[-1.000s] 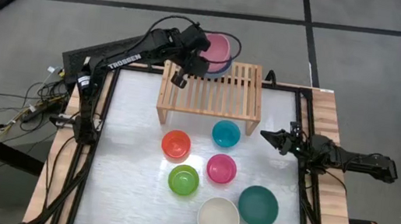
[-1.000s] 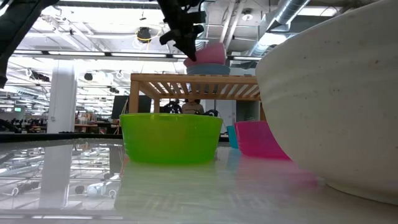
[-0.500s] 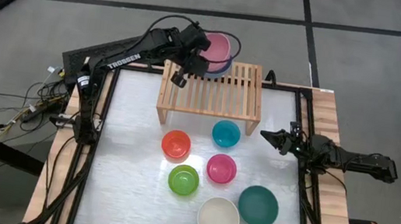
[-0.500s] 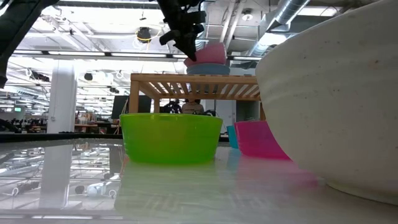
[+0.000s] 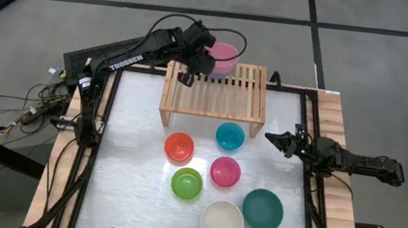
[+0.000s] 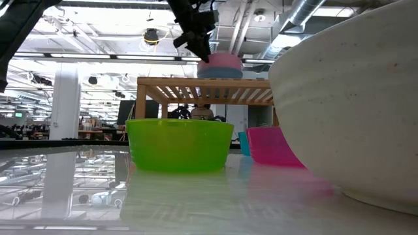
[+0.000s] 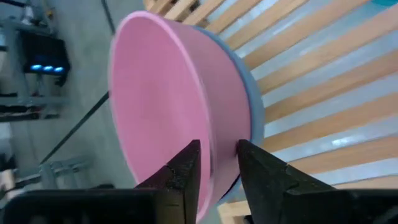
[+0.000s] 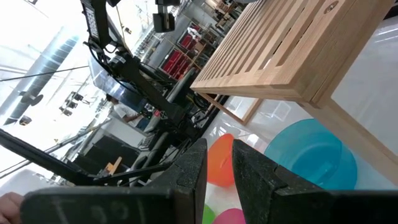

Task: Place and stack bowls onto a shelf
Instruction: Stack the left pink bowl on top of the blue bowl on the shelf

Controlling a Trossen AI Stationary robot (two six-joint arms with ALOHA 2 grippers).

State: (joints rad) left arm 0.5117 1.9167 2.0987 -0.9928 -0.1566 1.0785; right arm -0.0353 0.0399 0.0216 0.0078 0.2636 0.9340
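The left gripper (image 5: 200, 56) is setting the pink bowl (image 5: 222, 54) into the blue bowl (image 6: 220, 72) at the shelf's (image 5: 215, 92) far edge, fingers opening at its rim. Next it should back away. The right gripper (image 5: 280, 139), fingers slightly apart, is waiting at the desk's (image 5: 126, 159) right edge.

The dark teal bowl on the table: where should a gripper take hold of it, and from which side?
Likely at the rim. The dark teal bowl stands upright, mouth open, so come from above with one finger inside the wall and one outside. Its right side is free; the cream-white bowl sits close on its left.
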